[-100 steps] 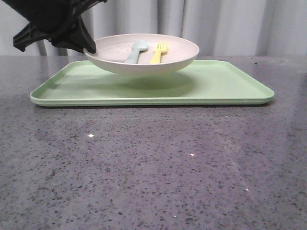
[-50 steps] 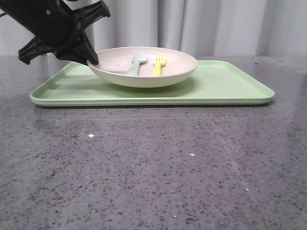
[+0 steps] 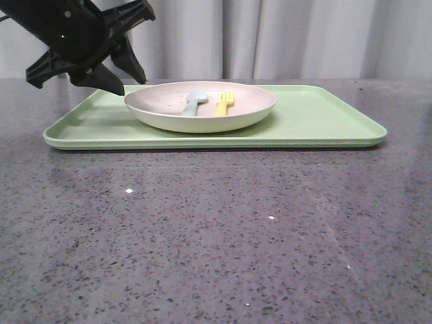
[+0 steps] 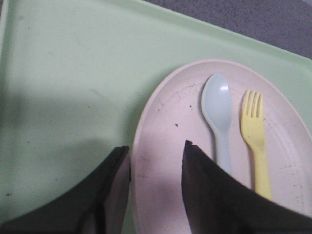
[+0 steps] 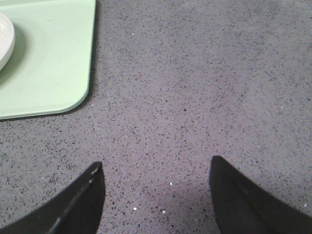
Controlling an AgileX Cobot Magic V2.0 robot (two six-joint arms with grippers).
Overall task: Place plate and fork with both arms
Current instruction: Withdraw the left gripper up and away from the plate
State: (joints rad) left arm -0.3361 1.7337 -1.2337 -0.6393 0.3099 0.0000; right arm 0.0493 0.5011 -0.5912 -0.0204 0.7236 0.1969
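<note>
The pale cream plate (image 3: 202, 116) rests flat on the light-green tray (image 3: 324, 121). In it lie the yellow fork (image 3: 224, 102) and a pale blue spoon (image 3: 194, 101), side by side. My left gripper (image 3: 133, 87) is open at the plate's left rim. In the left wrist view its fingers (image 4: 155, 148) straddle the rim of the plate (image 4: 170, 122), with a gap on the inner side; the fork (image 4: 254, 136) and spoon (image 4: 218, 107) lie beyond them. My right gripper (image 5: 156, 168) is open over bare tabletop, out of the front view.
The tray (image 4: 73, 73) takes up the far half of the dark speckled table (image 3: 216, 236). In the right wrist view the tray's corner (image 5: 48, 58) and a sliver of the plate (image 5: 4, 41) show. A grey curtain hangs behind.
The plate has come down from its tilted hold above the tray to rest flat on it. The left gripper's fingers have spread apart at the rim.
</note>
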